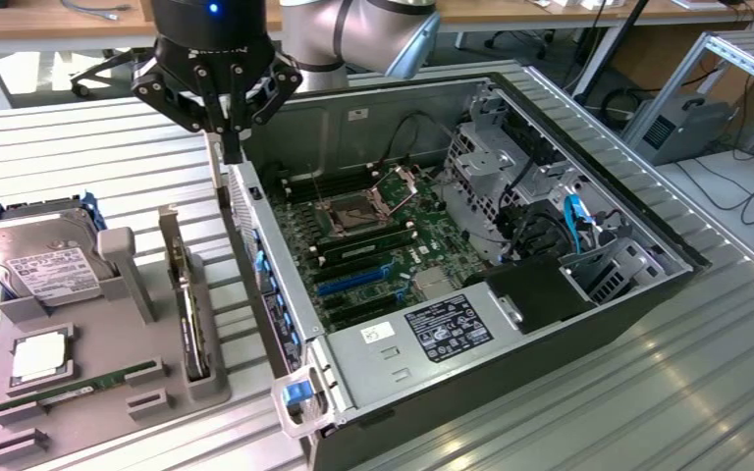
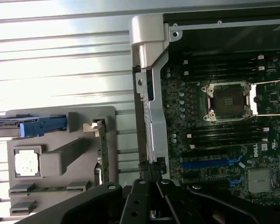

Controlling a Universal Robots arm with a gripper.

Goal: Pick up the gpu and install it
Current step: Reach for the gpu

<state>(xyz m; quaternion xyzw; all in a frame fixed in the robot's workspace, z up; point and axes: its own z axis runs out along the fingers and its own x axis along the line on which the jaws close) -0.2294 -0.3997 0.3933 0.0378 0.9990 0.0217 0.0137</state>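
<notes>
One gripper [image 1: 231, 145], mine: fingers together, empty, hovering over case [image 1: 350, 118] rear wall. One gpu [image 1: 188, 304]: on edge in grey holder [image 1: 89, 427] beside case, untouched. Step: pick, not yet begun. Nxt move, I judge, needs fingers apart, aligned w/ card's top edge.

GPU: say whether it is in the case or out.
Out: the gpu stands on edge in the grey holder beside the case, and the blue motherboard slots are empty.
</notes>
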